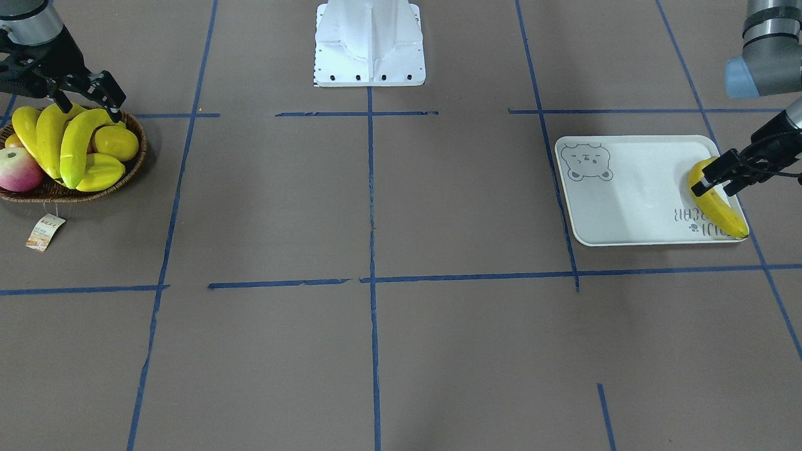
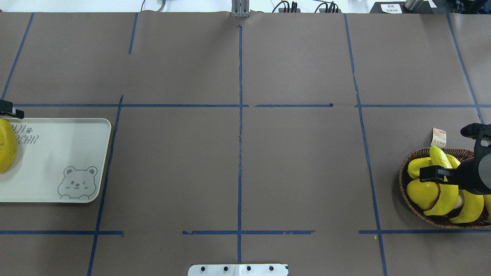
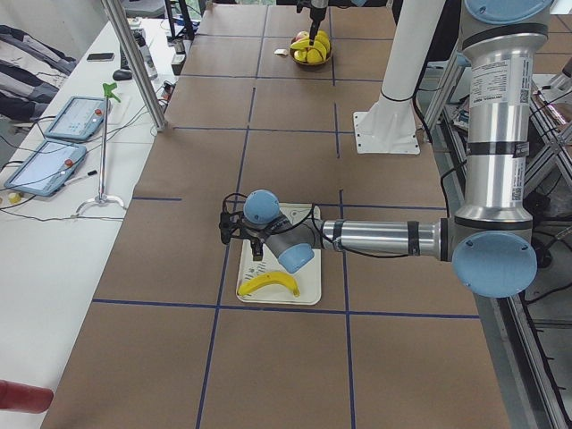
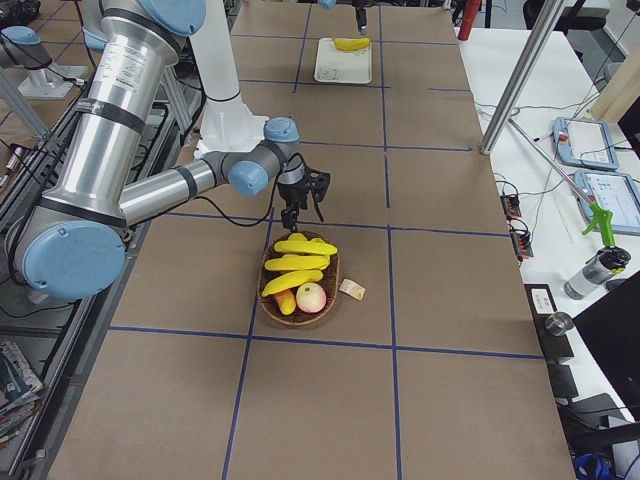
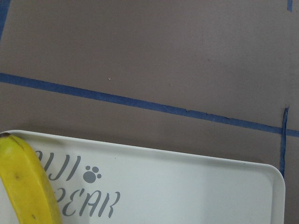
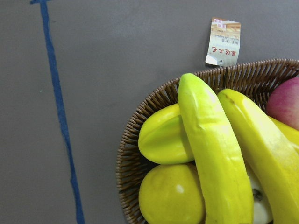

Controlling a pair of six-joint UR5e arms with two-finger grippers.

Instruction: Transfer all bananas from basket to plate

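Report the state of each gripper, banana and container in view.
left gripper: open, over the banana's end.
right gripper: open, above the basket.
banana: lying flat on the plate, not gripped.
other bananas: piled in the basket, not gripped.
plate: holds one banana.
basket: holds bananas and other fruit.

Red-green apple [image 1: 20, 169] at left edge of front view; ridged yellow starfruit [image 1: 100, 173] just right of it, round yellow fruit [image 1: 116, 143] above that. Paper tag [image 1: 45, 232] w/ red print lies below them on brown table cover [image 1: 470, 351], which is gridded w/ blue tape lines [image 1: 371, 188]. Two tablets [image 3: 79, 117] sit upper left in left-side view.
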